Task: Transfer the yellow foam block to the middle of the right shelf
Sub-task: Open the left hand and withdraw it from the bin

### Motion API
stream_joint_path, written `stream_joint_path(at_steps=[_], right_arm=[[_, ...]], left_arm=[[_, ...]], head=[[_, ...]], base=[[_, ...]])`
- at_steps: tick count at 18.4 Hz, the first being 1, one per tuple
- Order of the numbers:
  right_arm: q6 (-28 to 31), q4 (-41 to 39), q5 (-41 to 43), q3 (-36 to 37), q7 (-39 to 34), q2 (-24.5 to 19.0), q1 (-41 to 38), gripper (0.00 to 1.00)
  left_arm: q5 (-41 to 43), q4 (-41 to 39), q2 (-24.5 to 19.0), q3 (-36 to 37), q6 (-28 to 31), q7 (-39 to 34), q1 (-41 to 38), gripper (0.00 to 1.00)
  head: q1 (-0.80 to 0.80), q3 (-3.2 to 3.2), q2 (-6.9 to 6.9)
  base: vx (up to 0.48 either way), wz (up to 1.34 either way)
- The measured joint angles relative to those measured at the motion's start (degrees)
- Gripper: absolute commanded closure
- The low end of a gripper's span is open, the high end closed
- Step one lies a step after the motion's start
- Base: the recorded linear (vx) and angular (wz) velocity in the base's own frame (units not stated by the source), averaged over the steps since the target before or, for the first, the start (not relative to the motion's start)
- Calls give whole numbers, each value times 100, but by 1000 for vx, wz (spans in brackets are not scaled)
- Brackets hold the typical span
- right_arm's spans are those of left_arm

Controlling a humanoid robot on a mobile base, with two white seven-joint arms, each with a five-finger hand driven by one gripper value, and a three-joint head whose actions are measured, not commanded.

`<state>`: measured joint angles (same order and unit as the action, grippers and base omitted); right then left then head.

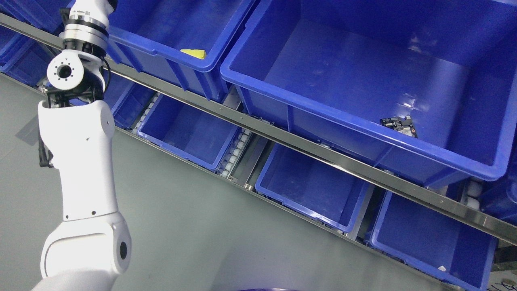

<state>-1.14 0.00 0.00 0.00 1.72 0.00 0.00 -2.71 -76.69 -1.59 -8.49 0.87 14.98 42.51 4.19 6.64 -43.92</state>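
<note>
**Yellow block sits in upper-left bin; left arm raised beside it, hand out of frame**

Yellow foam block (194,53) is lying inside the blue bin at upper left (161,44), tucked against the near wall close to the bin's right corner; only a wedge of it shows above the rim, so can't tell whether it lies flat or tipped.

Left arm (83,161) comes up from lower left, forearm near vertical, wrist section (87,24) reaching the top edge over that same bin's left end; the hand itself is cut off by the frame, so can't tell how its fingers stand or whether it has hold of anything; nothing yellow shows at the wrist. Right arm not in view.

Big blue bin on the right (363,81) holds one small circuit board (399,125) near its front wall and no yellow piece; lower row of bins (190,133) under the steel rail (307,145) shows none either.

Judgement: the block is not on the right side as it lies now; the arm's pose over the block's bin fits a reach for a pick, but with the hand hidden that is only a guess. The block sits hard against the wall, so a grasp would likely have to come from above or from the inward side; little room for fingers on the wall side.
</note>
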Motion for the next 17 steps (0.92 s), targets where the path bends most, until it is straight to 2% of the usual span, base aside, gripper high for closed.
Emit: stream_joint_path(at_steps=[6, 17], right_arm=[[0, 0, 0, 0, 0, 0, 0, 0], [1, 0, 0, 0, 0, 0, 0, 0]], left_arm=[[-400, -819, 76, -80, -22, -30, -912, 0], [-773, -1432, 130, -215, -27, -62, -1220, 0]], head=[[0, 0, 0], [0, 0, 0]], base=[[-25, 10], [-2, 0]])
